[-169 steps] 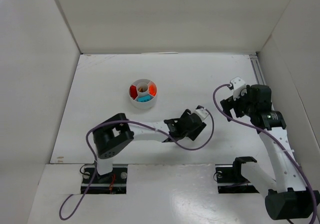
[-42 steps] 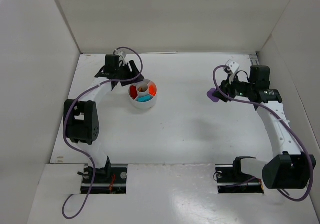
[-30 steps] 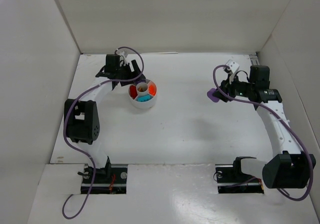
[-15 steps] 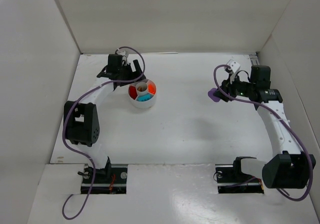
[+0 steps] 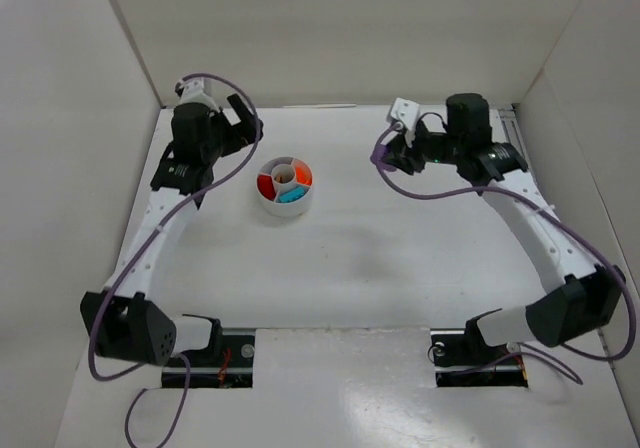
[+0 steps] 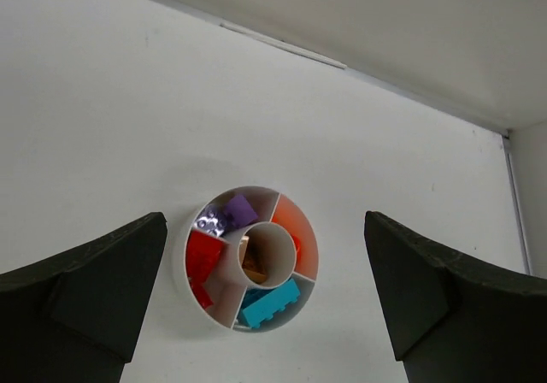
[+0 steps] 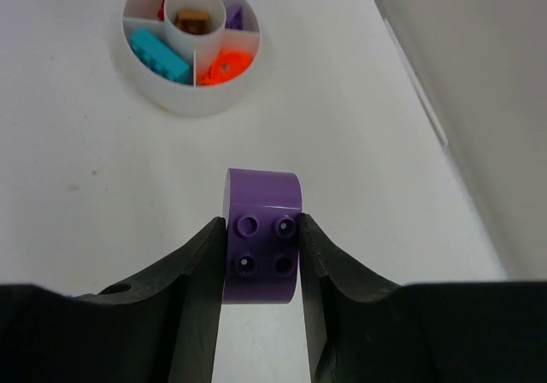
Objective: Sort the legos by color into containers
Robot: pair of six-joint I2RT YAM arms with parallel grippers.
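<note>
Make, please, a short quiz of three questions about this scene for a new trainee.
1. True or false: the left gripper is shut on a lego.
2. Which colour is the lego between the fingers of the right gripper? A red, B purple, C teal.
3. Fill in: the round middle part of the dish holds a ___ piece.
Key: 1 false, it is open and empty; 2 B; 3 tan.

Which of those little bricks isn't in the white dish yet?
The purple brick pinched in the right hand; all the others lie inside compartments of the dish.
</note>
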